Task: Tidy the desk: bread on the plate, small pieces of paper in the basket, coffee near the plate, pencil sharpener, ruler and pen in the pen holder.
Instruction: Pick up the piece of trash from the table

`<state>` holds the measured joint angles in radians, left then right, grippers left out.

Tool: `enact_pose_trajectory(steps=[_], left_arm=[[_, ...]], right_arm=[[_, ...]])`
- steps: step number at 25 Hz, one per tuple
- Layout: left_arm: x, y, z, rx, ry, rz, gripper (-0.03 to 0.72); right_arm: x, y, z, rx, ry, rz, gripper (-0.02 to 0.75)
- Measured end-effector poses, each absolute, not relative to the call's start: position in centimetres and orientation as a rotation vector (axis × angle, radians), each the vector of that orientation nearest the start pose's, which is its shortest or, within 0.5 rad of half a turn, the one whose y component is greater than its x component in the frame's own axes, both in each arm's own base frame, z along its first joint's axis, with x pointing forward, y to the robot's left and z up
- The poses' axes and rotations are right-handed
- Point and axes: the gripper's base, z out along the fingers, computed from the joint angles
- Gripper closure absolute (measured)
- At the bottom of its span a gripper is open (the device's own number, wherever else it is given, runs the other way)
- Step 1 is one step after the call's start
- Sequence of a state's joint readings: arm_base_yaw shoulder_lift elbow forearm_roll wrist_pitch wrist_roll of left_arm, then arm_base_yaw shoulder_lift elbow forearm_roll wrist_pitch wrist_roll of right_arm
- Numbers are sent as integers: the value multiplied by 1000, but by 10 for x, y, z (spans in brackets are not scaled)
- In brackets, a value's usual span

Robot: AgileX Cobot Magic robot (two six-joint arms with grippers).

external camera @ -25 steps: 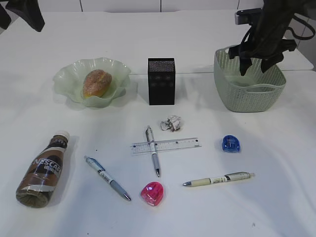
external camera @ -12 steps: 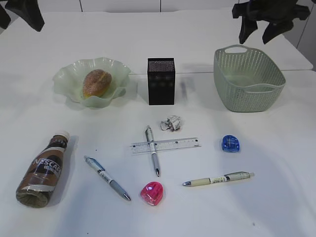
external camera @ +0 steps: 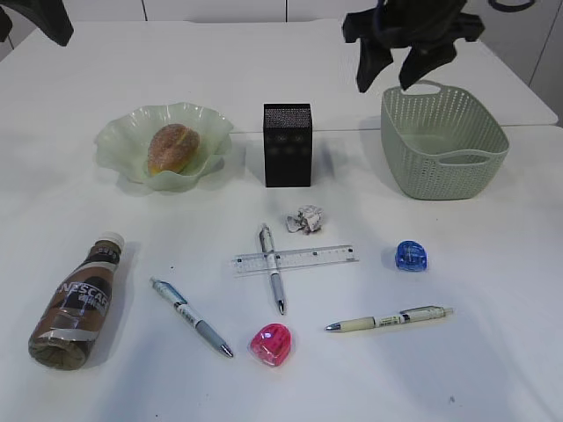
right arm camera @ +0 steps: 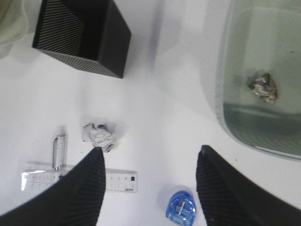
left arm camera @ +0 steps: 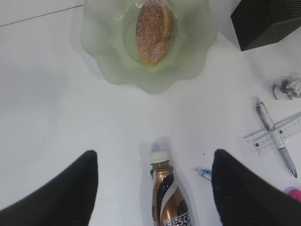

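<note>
While one paper wad (right arm camera: 263,86) lies in the basket (external camera: 444,141), the right gripper (external camera: 394,63) hovers high over the table, fingers wide and empty, probably bound for the remaining wad (external camera: 305,219).

A white panelled wall (external camera: 215,9) runs along the top edge of the exterior view, split by thin dark upright seams. At the upper right edge, a pale grey slanted strip (external camera: 554,61) shows; whether it is floor or wall cannot be told.
</note>
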<state>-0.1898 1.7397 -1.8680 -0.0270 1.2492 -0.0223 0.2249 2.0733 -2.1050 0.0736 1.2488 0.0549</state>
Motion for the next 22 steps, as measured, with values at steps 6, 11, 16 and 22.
enact_pose_trajectory(steps=[6,11,16,22], left_arm=[[365,-74,392,215,2600,-138,161],[365,-75,392,214,2600,-147,161],[365,-75,392,214,2600,-149,161],[365,-75,392,214,2600,-149,161]], right_arm=[[443,139,298,-311,2747,199,258],[450,148,273,-322,2801,222,258],[456,153,247,-307,2861,274,258],[462,156,219,-304,2918,279,258]])
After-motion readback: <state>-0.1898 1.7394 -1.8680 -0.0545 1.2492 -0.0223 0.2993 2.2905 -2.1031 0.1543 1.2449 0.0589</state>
